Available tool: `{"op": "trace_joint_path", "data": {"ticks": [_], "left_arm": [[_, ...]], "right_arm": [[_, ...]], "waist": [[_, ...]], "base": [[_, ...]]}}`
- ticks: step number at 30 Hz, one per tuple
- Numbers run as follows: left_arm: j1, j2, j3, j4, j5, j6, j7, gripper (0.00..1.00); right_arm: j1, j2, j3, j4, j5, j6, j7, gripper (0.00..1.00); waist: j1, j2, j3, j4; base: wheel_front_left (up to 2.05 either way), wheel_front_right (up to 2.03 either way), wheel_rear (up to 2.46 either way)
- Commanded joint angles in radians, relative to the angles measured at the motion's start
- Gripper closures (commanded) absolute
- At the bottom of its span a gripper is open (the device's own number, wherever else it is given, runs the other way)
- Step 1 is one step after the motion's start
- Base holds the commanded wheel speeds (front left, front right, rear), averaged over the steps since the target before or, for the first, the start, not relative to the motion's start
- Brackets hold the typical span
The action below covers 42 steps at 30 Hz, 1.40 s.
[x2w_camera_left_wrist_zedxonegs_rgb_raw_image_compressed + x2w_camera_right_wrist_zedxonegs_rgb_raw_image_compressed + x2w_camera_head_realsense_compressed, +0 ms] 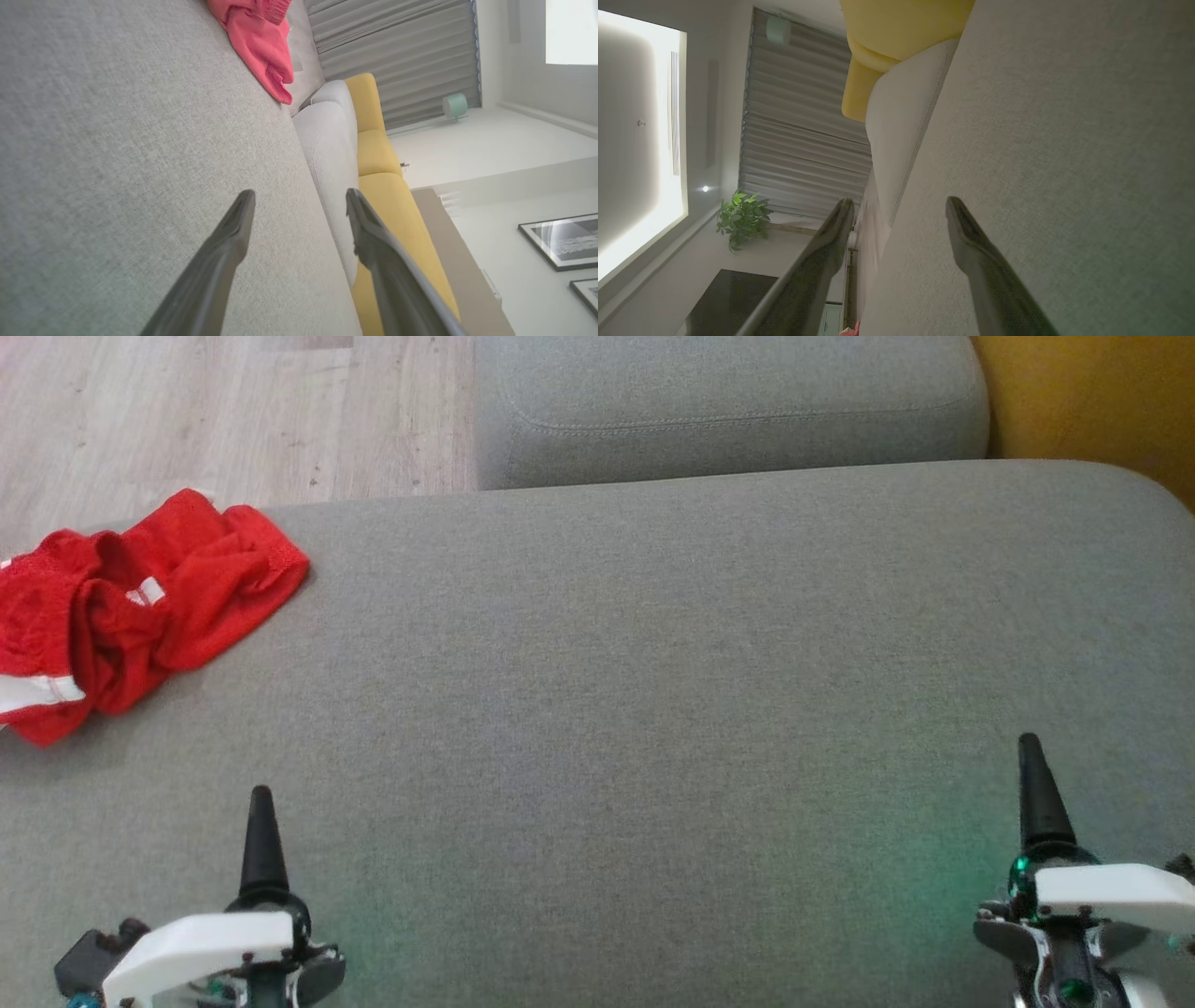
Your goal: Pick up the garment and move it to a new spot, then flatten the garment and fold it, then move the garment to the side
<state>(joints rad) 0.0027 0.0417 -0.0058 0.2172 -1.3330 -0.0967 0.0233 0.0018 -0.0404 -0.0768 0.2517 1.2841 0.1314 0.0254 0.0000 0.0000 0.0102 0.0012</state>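
Head view, read from left to right. At 9 to 10 o'clock, the red garment [140,607], crumpled in a heap with white stripes showing, lies on the far left corner of the grey sofa seat [653,709]; its left part is cut off by the picture's edge. Pale wooden floor [187,411] lies beyond it at 11 o'clock. At 7 o'clock, the left gripper [300,195] hangs over bare seat fabric, well apart from the garment, which sits toward its 11 o'clock. In the left wrist view its two dark fingers [224,242] stand apart with nothing between them, and the garment appears at 12 o'clock, near the top edge. At 12 o'clock in the head view, a second grey cushion [728,411] abuts the seat; a yellow cushion [1102,401] fills the corner at 1 o'clock. At 5 o'clock, the right gripper [900,201] hangs over bare fabric, well apart from the garment. The right wrist view shows its fingers [985,261] spread and empty, with a potted plant [742,217] at 9 o'clock and a ribbed grey blind [803,140] at 10 o'clock.
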Motion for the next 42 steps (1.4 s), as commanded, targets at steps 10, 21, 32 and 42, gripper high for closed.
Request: {"op": "trace_joint_path", "data": {"ticks": [10,21,32,42], "left_arm": [[-0.023,0.005,-0.029,-0.059,0.192,0.007,-0.042,0.00],[-0.012,0.006,-0.051,-0.058,0.368,0.014,-0.077,0.00],[-0.006,0.006,-0.072,-0.051,0.492,0.019,-0.106,0.00],[-0.001,0.007,-0.091,-0.027,0.610,0.021,-0.136,0.00]], "right_arm": [[-0.031,-0.005,0.048,-0.063,-0.176,0.000,-0.043,0.00],[-0.032,-0.006,0.079,-0.064,-0.345,0.000,-0.078,0.00],[-0.035,-0.007,0.110,-0.064,-0.477,0.000,-0.107,0.00],[-0.034,-0.007,0.142,-0.048,-0.609,0.000,-0.137,0.00]], "waist": [[0.0000,0.0000,0.005,0.004],[0.0000,0.0000,0.012,0.008],[0.0000,0.0000,0.011,0.009],[0.0000,0.0000,0.008,0.011]], "base": [[0.00,0.00,0.00],[0.00,0.00,0.00],[0.00,0.00,0.00],[0.00,0.00,0.00]]}}
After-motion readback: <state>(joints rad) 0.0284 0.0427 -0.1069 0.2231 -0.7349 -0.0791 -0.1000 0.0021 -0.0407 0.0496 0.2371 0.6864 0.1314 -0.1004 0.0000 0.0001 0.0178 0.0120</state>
